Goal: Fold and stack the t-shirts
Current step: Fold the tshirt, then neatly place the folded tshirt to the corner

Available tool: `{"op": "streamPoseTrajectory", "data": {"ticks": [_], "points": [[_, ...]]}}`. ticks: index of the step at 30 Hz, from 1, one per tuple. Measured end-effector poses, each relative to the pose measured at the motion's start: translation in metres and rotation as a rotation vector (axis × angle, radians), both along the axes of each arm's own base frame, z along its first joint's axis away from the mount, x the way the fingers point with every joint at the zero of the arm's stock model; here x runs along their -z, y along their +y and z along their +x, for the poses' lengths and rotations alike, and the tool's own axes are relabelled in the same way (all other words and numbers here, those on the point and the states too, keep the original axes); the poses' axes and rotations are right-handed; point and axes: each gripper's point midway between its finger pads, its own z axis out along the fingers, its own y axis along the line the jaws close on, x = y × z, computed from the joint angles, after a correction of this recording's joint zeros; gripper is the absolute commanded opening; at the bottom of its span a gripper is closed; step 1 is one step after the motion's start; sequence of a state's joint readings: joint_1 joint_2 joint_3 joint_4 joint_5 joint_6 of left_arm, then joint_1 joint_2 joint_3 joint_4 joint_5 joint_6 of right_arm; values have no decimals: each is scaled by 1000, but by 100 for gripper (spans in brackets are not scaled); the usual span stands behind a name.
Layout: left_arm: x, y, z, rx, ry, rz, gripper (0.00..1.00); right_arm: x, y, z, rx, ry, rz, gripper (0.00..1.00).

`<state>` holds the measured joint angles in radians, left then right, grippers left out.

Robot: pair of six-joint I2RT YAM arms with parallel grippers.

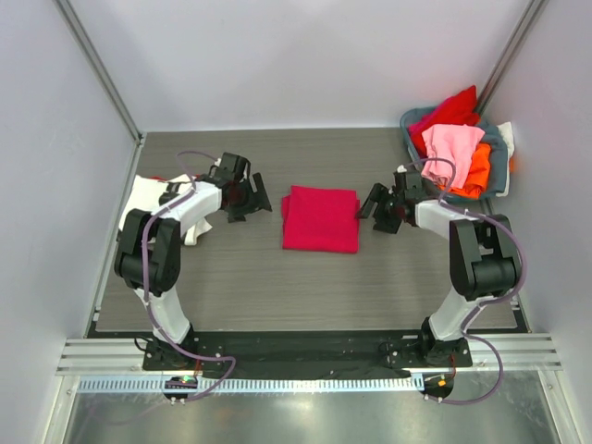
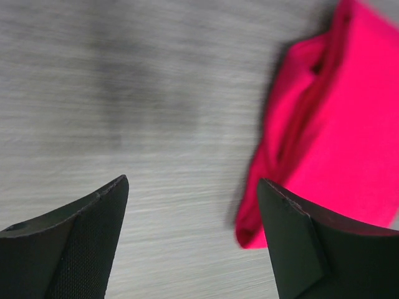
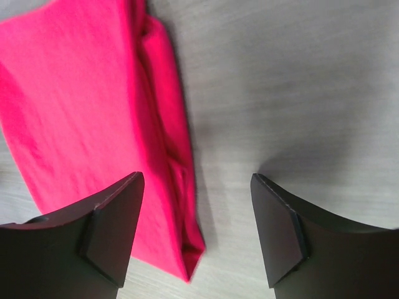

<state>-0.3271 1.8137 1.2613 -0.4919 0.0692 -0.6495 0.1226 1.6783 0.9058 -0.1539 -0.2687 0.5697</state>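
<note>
On the table [image 1: 277, 277] the folded crimson tee [image 1: 320, 218] lies flat. The left gripper [image 1: 248, 196] is just left of it and the right gripper [image 1: 379, 208] just right, both spread wide, holding nothing. Well left of the crimson tee, a white tee [image 1: 148, 199] lies folded. Beyond it to the right, the basket [image 1: 499, 157] holds more, among them a red tee [image 1: 450, 111], a pink tee [image 1: 451, 148] and an orange tee [image 1: 476, 171].

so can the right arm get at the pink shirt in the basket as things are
Probably yes: the pink shirt lies uncovered on top of the basket pile, close beside the right gripper, which is open and empty.
</note>
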Motion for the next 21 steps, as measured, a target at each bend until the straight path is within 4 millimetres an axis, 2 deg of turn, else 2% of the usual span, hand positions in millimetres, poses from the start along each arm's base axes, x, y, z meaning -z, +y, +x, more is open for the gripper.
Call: {"op": "streamPoseTrajectory", "data": {"ticks": [5,10,13,14,18,21], "points": [[-9,-21,17,-9,-45,-102,85,1,7,25,-7,-15,26,68],[-2,-47,35,16,-47,-169,82,1,16,48,-16,-36,67,62],[7,-61,40,28,-31,-198,77,2,21,58,-21,-46,87,59],[10,-65,41,35,-26,-205,72,2,22,60,-25,-50,92,58],[20,-80,45,46,-1,-239,67,5,25,65,-32,-48,105,50],[20,-88,53,54,-10,-259,62,6,27,69,-35,-49,111,45]]}}
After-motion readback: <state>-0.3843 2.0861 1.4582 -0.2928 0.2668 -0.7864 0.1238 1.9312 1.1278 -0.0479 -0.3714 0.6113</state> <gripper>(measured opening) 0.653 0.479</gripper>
